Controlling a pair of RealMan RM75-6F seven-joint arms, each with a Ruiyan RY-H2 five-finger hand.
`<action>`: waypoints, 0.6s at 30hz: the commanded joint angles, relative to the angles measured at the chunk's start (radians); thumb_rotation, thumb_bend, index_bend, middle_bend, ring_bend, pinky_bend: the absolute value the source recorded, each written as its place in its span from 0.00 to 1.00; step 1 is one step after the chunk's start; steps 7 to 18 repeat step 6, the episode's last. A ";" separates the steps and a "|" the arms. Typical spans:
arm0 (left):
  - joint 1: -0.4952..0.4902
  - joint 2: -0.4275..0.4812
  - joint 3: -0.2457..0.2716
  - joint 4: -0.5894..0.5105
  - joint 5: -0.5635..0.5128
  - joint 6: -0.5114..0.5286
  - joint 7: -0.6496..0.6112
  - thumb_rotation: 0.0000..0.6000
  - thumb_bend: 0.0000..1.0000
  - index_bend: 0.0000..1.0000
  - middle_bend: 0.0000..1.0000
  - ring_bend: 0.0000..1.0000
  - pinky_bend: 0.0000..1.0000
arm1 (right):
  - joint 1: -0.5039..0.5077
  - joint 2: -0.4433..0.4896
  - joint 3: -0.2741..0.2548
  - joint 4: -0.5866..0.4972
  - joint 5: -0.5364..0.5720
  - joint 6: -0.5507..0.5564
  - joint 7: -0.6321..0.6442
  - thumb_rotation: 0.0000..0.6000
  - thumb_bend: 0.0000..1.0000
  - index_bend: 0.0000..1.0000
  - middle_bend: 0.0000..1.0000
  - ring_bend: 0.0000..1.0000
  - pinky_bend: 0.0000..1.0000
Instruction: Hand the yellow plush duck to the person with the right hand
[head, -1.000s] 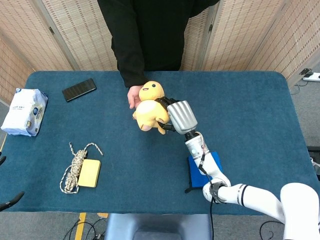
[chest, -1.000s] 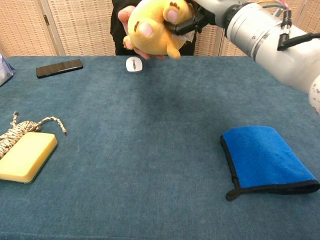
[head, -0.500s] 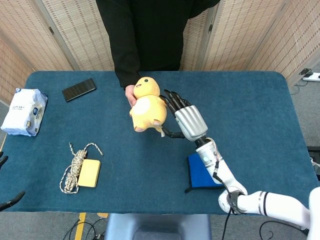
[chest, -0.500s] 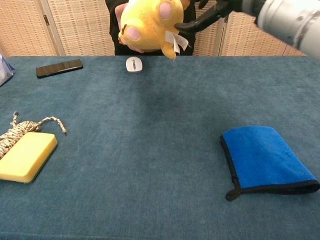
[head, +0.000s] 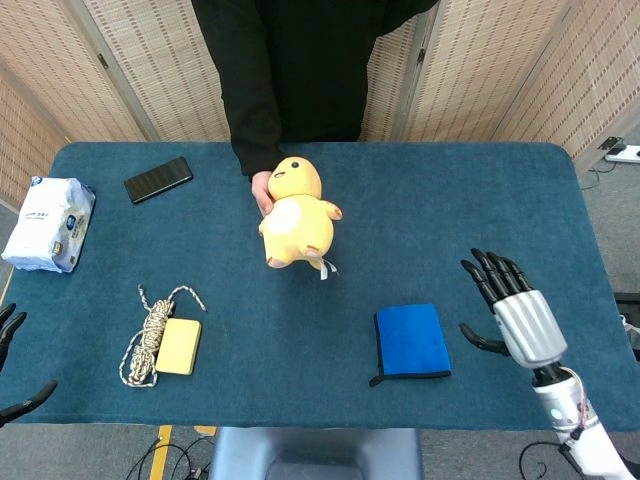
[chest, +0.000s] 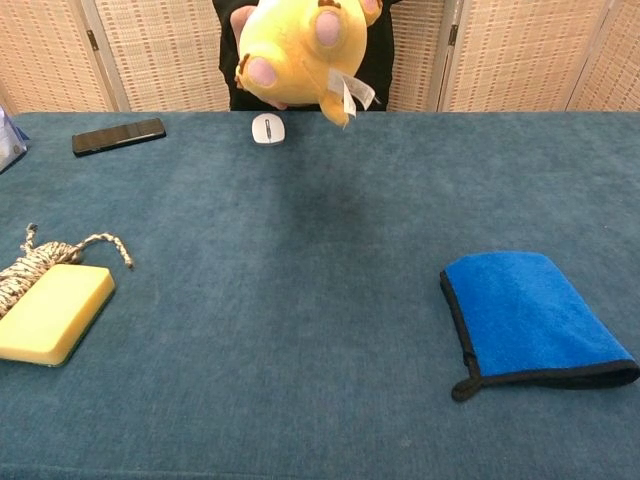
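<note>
The yellow plush duck (head: 294, 212) hangs above the table's far middle, held from behind by the person's hand (head: 262, 190); in the chest view the yellow plush duck (chest: 300, 48) fills the top centre. My right hand (head: 515, 310) is at the near right of the table, empty, its fingers spread apart, well away from the duck. Only fingertips of my left hand (head: 12, 360) show at the near left edge, apart and holding nothing. Neither hand appears in the chest view.
A blue cloth (head: 411, 341) lies near the front right. A yellow sponge (head: 178, 345) and a coil of rope (head: 147, 335) sit front left. A black phone (head: 158, 178), a wipes pack (head: 48, 222) and a small white mouse (chest: 267, 128) lie further back.
My right hand let go of the duck and drew back to the near right of the table. The person now holds the duck alone.
</note>
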 joint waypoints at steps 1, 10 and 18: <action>-0.005 -0.014 0.000 -0.008 0.009 -0.008 0.035 1.00 0.20 0.00 0.07 0.07 0.16 | -0.130 -0.033 -0.071 0.169 -0.057 0.116 0.069 1.00 0.20 0.00 0.00 0.02 0.10; -0.012 -0.026 0.001 -0.014 0.018 -0.020 0.071 1.00 0.20 0.00 0.07 0.07 0.16 | -0.163 -0.024 -0.077 0.200 -0.078 0.141 0.137 1.00 0.20 0.00 0.00 0.02 0.07; -0.012 -0.026 0.001 -0.014 0.018 -0.020 0.071 1.00 0.20 0.00 0.07 0.07 0.16 | -0.163 -0.024 -0.077 0.200 -0.078 0.141 0.137 1.00 0.20 0.00 0.00 0.02 0.07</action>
